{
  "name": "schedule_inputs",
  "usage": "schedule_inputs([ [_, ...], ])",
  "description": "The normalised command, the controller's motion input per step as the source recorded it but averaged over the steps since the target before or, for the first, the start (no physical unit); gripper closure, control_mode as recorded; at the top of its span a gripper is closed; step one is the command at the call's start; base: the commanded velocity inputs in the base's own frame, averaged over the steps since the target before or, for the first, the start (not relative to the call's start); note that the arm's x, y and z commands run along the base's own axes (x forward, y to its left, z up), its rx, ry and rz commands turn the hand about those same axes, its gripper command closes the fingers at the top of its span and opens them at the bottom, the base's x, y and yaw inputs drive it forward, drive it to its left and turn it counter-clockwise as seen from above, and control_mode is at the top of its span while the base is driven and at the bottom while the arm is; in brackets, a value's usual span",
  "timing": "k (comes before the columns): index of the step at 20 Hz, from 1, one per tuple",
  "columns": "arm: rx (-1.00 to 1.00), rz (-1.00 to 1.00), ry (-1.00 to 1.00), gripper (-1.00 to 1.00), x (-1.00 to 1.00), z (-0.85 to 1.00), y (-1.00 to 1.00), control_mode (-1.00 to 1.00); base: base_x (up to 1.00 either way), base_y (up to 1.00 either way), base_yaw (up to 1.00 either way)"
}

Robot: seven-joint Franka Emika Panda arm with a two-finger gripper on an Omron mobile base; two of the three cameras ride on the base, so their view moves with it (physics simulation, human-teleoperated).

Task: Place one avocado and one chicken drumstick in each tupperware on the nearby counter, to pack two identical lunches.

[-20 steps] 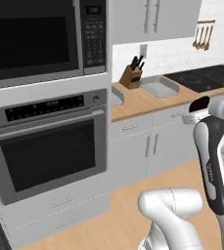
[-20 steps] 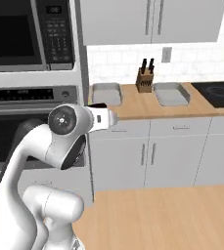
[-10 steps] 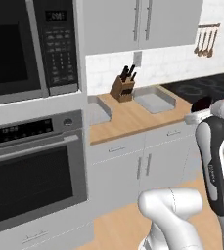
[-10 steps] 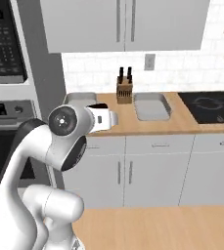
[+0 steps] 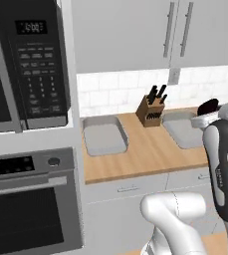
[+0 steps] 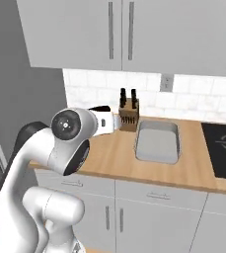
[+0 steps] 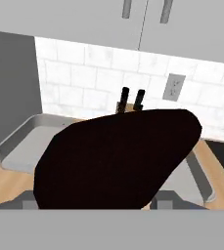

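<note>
Two pale-grey tupperware trays lie on the tan counter (image 5: 145,149), the left tupperware (image 5: 104,137) beside the oven column and the right tupperware (image 5: 185,130) past the knife block. Both look empty. My gripper (image 5: 208,107) hangs above the counter's front, near the right tupperware (image 6: 157,142), shut on a dark elongated thing (image 7: 118,156), thick at one end and narrowing at the other, which I take for an avocado. In shadow it looks nearly black and hides my fingertips. In the hand view both trays lie ahead, the left (image 7: 25,141) and the right (image 7: 201,176). No other avocado is in view.
A brown knife block (image 5: 150,110) stands between the trays against the tiled backsplash. A microwave (image 5: 31,64) and wall oven (image 5: 26,199) fill the column on the left. A black cooktop (image 6: 223,148) lies right of the right tray. Grey wall cabinets hang overhead.
The whole picture has shifted: the base drove along, so the oven column slid left and the counter with both trays now lies straight ahead and closer. The grip is unchanged.
</note>
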Motion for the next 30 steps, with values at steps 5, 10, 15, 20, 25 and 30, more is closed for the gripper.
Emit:
schedule_inputs([
  [5,0.00,0.00,0.00,1.00,0.00,0.00,0.00,1.00,0.95,-0.44,0.42],
  [10,0.03,0.15,0.21,1.00,0.16,-0.43,-0.35,-1.00,0.21,-0.19,0.14],
  [15,0.01,0.06,0.19,1.00,0.09,-0.63,-0.73,-1.00,0.00,0.00,0.00],
  [20,0.02,0.00,0.00,1.00,0.37,-0.32,-0.67,-1.00,0.00,0.00,0.00],
  [25,0.13,-0.05,0.03,1.00,0.49,-0.43,-0.98,-1.00,0.00,0.00,0.00],
  [30,0.18,-0.09,0.20,1.00,0.53,-0.44,-0.99,-1.00,0.00,0.00,0.00],
])
